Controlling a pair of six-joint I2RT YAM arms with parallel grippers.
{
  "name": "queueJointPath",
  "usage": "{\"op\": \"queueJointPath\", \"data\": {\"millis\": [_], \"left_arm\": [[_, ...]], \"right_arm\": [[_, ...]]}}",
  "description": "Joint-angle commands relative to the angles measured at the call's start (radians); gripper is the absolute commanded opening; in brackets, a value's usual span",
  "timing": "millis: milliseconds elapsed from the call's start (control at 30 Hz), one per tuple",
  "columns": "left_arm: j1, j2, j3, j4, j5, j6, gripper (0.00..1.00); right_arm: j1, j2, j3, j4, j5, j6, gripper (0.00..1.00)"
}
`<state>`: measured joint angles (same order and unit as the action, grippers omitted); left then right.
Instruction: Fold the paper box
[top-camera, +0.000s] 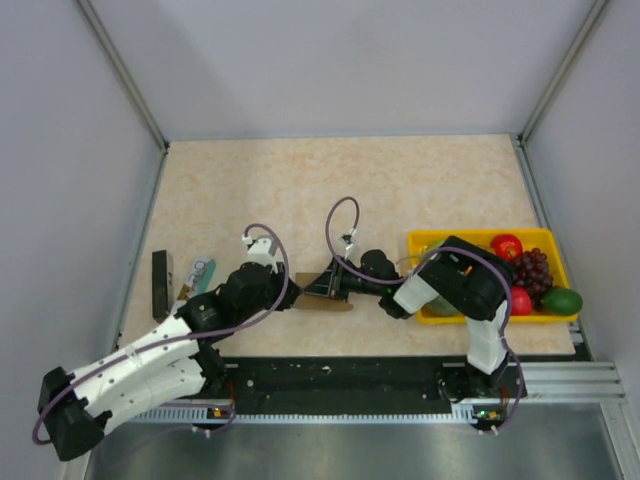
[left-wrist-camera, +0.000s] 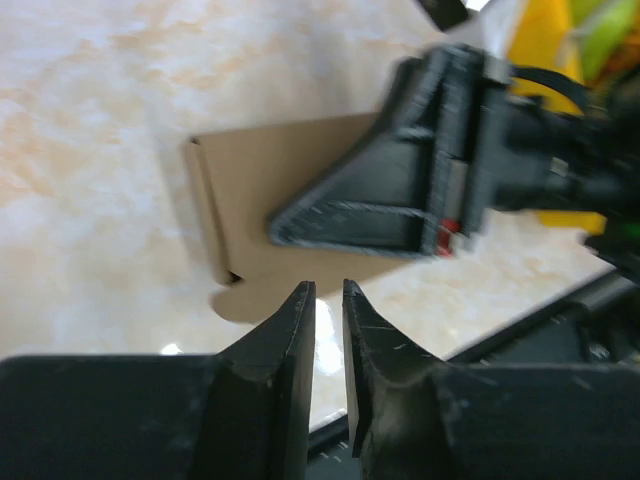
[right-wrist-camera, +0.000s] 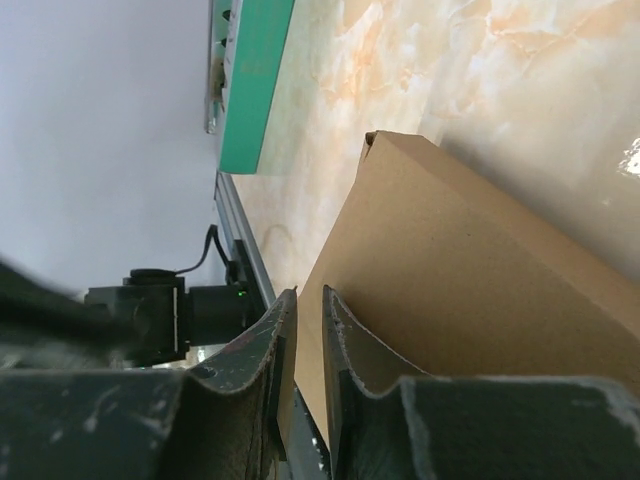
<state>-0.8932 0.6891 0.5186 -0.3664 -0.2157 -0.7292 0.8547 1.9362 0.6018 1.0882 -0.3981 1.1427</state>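
In the top view the paper box (top-camera: 322, 298) lies on the table (top-camera: 340, 190) at the lower centre of the frame, between the two arms. The left gripper (left-wrist-camera: 327, 292) is just left of it, tips at the box's edge. The right gripper (right-wrist-camera: 308, 298) reaches in from the right and lies over the box. A tray (top-camera: 440, 236) occupies the right of the frame, with fruit (top-camera: 532, 270) in its right half. At far left, a packet (top-camera: 200, 272) lies just right of a narrow block (top-camera: 160, 282).
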Motion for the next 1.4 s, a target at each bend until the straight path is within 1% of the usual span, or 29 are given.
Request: {"op": "queueJointPath", "data": {"millis": [0, 67, 100, 200, 233, 267, 400, 467, 567, 667, 733, 767, 800, 833, 867, 967, 1033, 1067, 1100, 1167, 1200, 1233, 1267, 1300, 1367], "left_arm": [[0.170, 0.134, 0.025, 0.117, 0.165, 0.073, 0.16], [0.249, 0.165, 0.005, 0.150, 0.261, 0.080, 0.12], [0.257, 0.173, -0.018, 0.161, 0.271, 0.085, 0.09], [0.260, 0.199, -0.075, 0.240, 0.318, 0.100, 0.08], [0.260, 0.208, -0.089, 0.304, 0.340, 0.105, 0.08], [0.260, 0.233, -0.098, 0.326, 0.358, 0.109, 0.08], [0.260, 0.305, -0.083, 0.346, 0.409, 0.137, 0.07], [0.260, 0.358, -0.083, 0.359, 0.427, 0.137, 0.04], [0.260, 0.424, -0.094, 0.357, 0.415, 0.131, 0.00], [0.260, 0.466, -0.133, 0.402, 0.389, 0.120, 0.00], [0.261, 0.495, -0.152, 0.423, 0.386, 0.119, 0.00], [0.260, 0.501, -0.164, 0.435, 0.384, 0.116, 0.00], [0.260, 0.509, -0.167, 0.451, 0.384, 0.117, 0.00], [0.260, 0.523, -0.170, 0.452, 0.383, 0.117, 0.00], [0.260, 0.529, -0.172, 0.454, 0.383, 0.120, 0.00], [0.260, 0.535, -0.183, 0.469, 0.381, 0.120, 0.00], [0.260, 0.524, -0.184, 0.466, 0.384, 0.119, 0.00], [0.260, 0.517, -0.180, 0.457, 0.384, 0.120, 0.00], [0.260, 0.509, -0.175, 0.446, 0.384, 0.120, 0.00], [0.260, 0.471, -0.149, 0.394, 0.384, 0.140, 0.00], [0.260, 0.452, -0.140, 0.373, 0.377, 0.146, 0.00], [0.260, 0.417, -0.131, 0.371, 0.369, 0.158, 0.04], [0.260, 0.402, -0.117, 0.321, 0.363, 0.166, 0.07], [0.260, 0.388, -0.109, 0.311, 0.360, 0.171, 0.09], [0.263, 0.362, -0.082, 0.290, 0.364, 0.183, 0.15]], "right_arm": [[-0.002, -0.054, 0.003, -0.086, -0.002, -0.098, 0.17], [-0.003, -0.078, 0.013, -0.128, -0.001, -0.113, 0.18], [-0.003, -0.085, 0.018, -0.146, 0.001, -0.124, 0.18], [-0.002, -0.105, 0.042, -0.214, 0.010, -0.149, 0.18], [-0.002, -0.108, 0.055, -0.226, 0.010, -0.152, 0.18], [-0.003, -0.108, 0.058, -0.244, 0.007, -0.155, 0.18], [-0.003, -0.120, 0.046, -0.255, 0.024, -0.158, 0.17], [-0.003, -0.121, 0.035, -0.246, 0.028, -0.152, 0.15], [-0.003, -0.132, 0.023, -0.222, 0.018, -0.143, 0.11], [-0.006, -0.199, 0.020, -0.254, 0.004, -0.152, 0.10], [-0.019, -0.253, -0.002, -0.304, 0.010, -0.162, 0.10], [-0.020, -0.316, -0.011, -0.330, 0.015, -0.179, 0.10], [-0.022, -0.344, -0.020, -0.358, 0.018, -0.195, 0.10], [-0.022, -0.370, -0.033, -0.425, 0.016, -0.210, 0.10], [-0.022, -0.399, -0.043, -0.436, 0.016, -0.222, 0.09], [-0.023, -0.414, -0.118, -0.386, 0.018, -0.224, 0.09], [-0.028, -0.385, -0.155, -0.361, 0.024, -0.227, 0.09], [-0.029, -0.364, -0.174, -0.258, 0.018, -0.207, 0.09], [-0.043, -0.315, -0.203, -0.202, 0.007, -0.195, 0.09], [-0.058, -0.260, -0.215, -0.105, -0.015, -0.172, 0.08], [-0.065, -0.238, -0.212, -0.100, -0.016, -0.176, 0.08], [-0.065, -0.205, -0.206, -0.112, -0.009, -0.184, 0.08], [-0.065, -0.194, -0.200, -0.120, -0.008, -0.198, 0.07], [-0.065, -0.188, -0.197, -0.123, -0.010, -0.202, 0.07], [-0.066, -0.221, -0.195, -0.140, -0.016, -0.208, 0.06]]}}
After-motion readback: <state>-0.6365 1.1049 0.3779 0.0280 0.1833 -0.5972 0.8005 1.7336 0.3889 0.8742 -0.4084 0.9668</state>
